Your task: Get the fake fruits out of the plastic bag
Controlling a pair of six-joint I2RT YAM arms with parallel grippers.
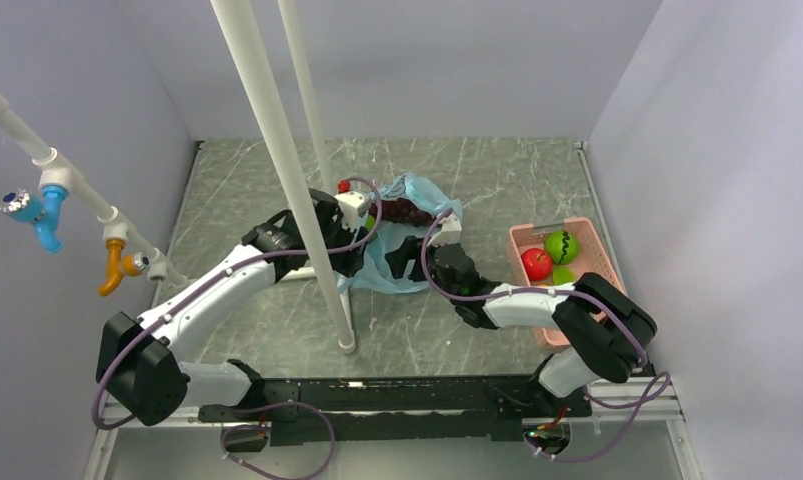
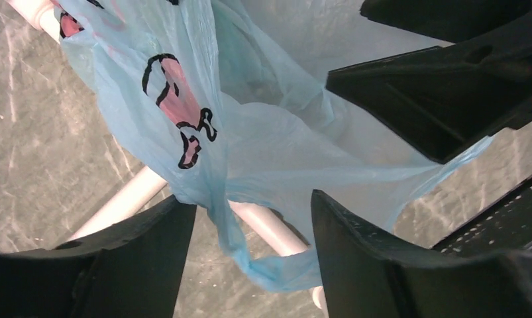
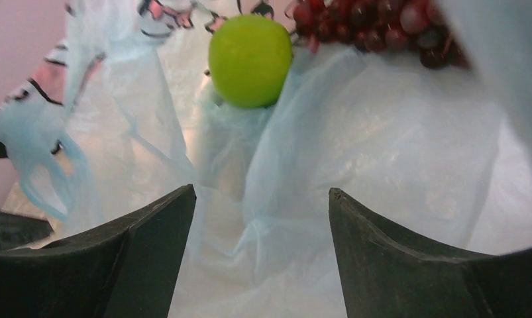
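The light blue plastic bag (image 1: pixel 392 262) lies crumpled mid-table between both grippers. A dark purple grape bunch (image 1: pixel 405 211) rests at its far opening. In the right wrist view the grapes (image 3: pixel 375 23) and a green round fruit (image 3: pixel 250 59) lie on the bag film (image 3: pixel 382 146). My right gripper (image 3: pixel 260 192) is open, with only loose film between its fingers. My left gripper (image 2: pixel 250 205) is also open at the bag's left edge. A bag handle loop (image 2: pixel 276 268) hangs slack between its fingers, draped against the right finger (image 2: pixel 369 258). From above, the left gripper (image 1: pixel 354 245) and right gripper (image 1: pixel 409 258) face each other.
A pink slotted tray (image 1: pixel 587 235) at the right holds a red fruit (image 1: pixel 536 263) and green fruits (image 1: pixel 561 246). A slanted white pole (image 1: pixel 287 170) stands on the table just left of the bag, and its base bar (image 2: pixel 263 228) runs under the left gripper. Pipework with blue and orange valves (image 1: pixel 37 215) sits far left.
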